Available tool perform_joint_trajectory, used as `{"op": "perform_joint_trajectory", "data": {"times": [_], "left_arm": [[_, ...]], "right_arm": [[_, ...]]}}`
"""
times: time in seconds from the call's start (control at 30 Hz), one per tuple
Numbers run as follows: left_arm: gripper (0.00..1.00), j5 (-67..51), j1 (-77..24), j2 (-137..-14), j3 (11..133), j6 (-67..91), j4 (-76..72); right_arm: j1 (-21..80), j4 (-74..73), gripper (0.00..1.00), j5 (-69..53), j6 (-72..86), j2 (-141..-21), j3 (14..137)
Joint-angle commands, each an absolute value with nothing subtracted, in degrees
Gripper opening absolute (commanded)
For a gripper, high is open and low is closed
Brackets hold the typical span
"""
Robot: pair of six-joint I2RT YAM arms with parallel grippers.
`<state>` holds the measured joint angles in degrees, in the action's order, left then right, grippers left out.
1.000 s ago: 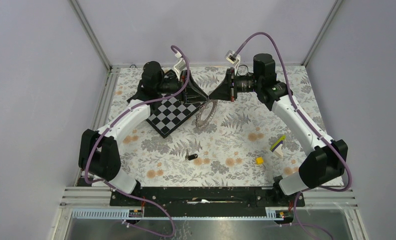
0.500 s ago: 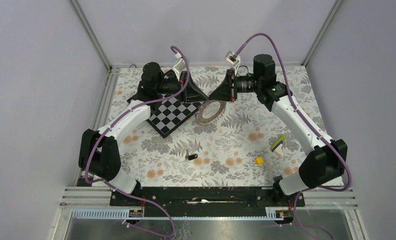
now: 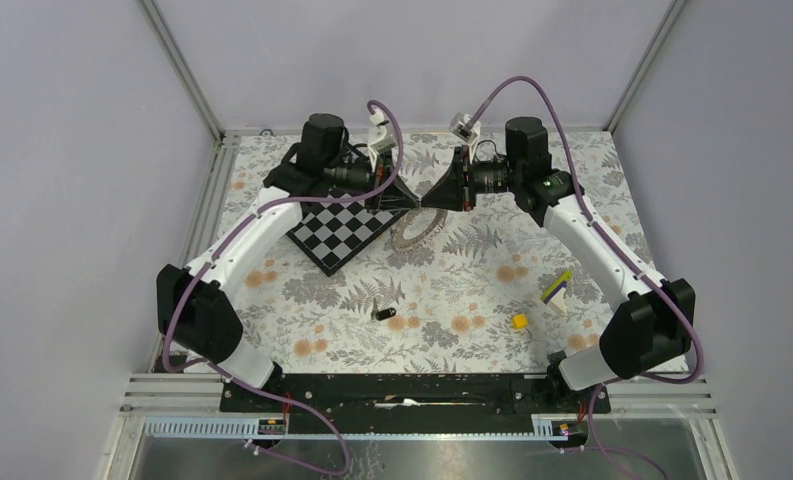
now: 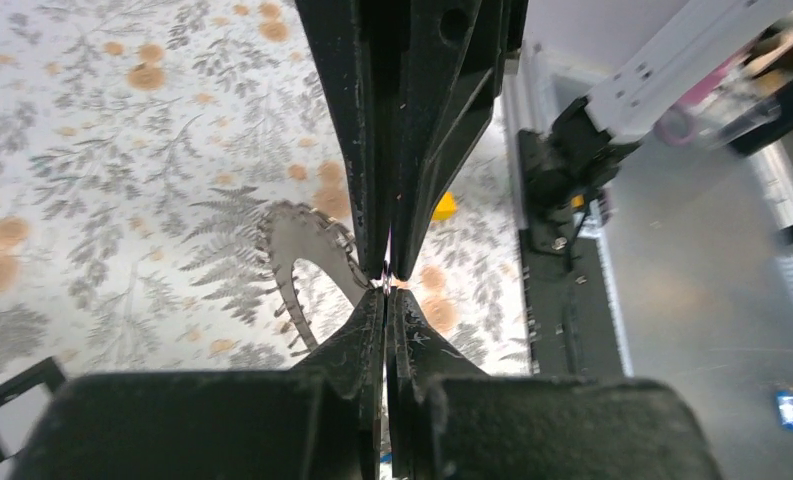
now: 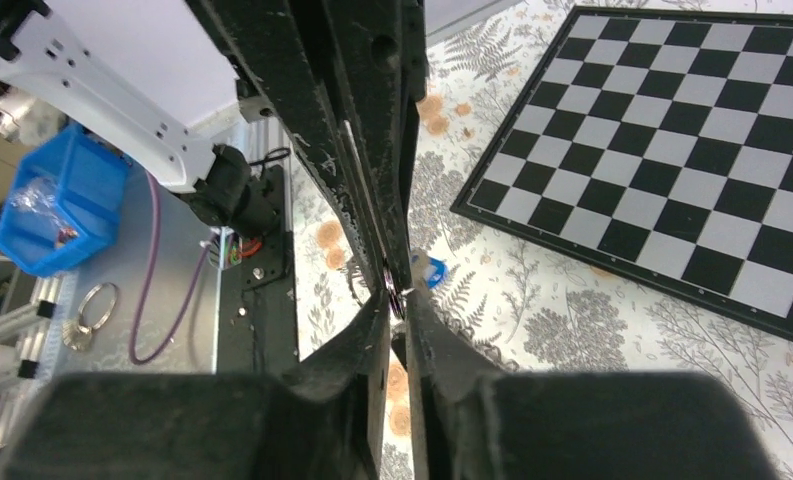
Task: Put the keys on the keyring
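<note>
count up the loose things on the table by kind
keys: 2 (black key, blue key)
keyring: 1
chessboard: 1
cube: 1
stick: 1
total: 6

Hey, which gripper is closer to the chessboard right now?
Left. The left gripper hangs over the chessboard's far edge; the right gripper sits just past its right corner, tip to tip with the left.
</note>
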<state>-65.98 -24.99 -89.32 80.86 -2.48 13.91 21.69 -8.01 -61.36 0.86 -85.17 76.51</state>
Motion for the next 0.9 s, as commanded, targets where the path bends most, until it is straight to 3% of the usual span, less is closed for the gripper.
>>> {"op": "perform_joint_trajectory", "data": {"times": [0.0, 0.27, 0.87], "left_arm": [[0.0, -56.0, -28.5, -88.8, 89.2, -23.5, 33.5], [0.0, -47.6, -32.6, -89.0, 91.7, -30.7, 38.6], [0.0, -48.7, -35.5, -92.1, 95.0, -29.6, 41.3]], "right_arm": [[20.9, -12.5, 0.21, -59.9, -6.6, -83.0, 75.8], [20.9, -20.1, 0.4, -59.8, -15.2, -81.3, 76.6], [21.0, -15.8, 0.4, -65.6, -14.0, -80.5, 71.2]]}}
